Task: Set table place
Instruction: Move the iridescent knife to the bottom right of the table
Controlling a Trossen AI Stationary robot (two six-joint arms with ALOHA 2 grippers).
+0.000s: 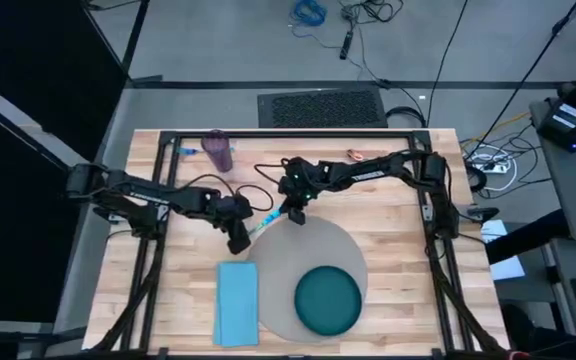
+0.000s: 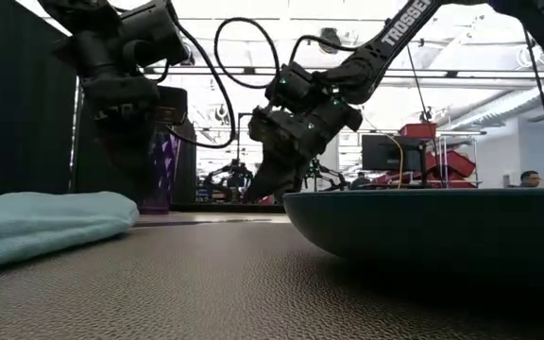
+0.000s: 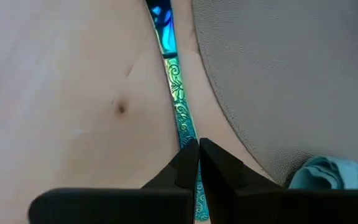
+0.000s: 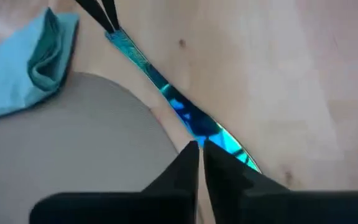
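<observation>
On the surface (image 1: 388, 250) the placemat (image 1: 298, 240) lies at the middle near side, with the plate (image 1: 328, 298) on its near right part. The napkin (image 1: 236, 300) lies just left of the placemat. A piece of cutlery (image 4: 173, 106) lies on the surface along the placemat's far left edge. My left end effector (image 1: 240, 240) meets its left end, my right end effector (image 1: 296, 214) its right end. A cup (image 1: 218, 152) stands far left.
</observation>
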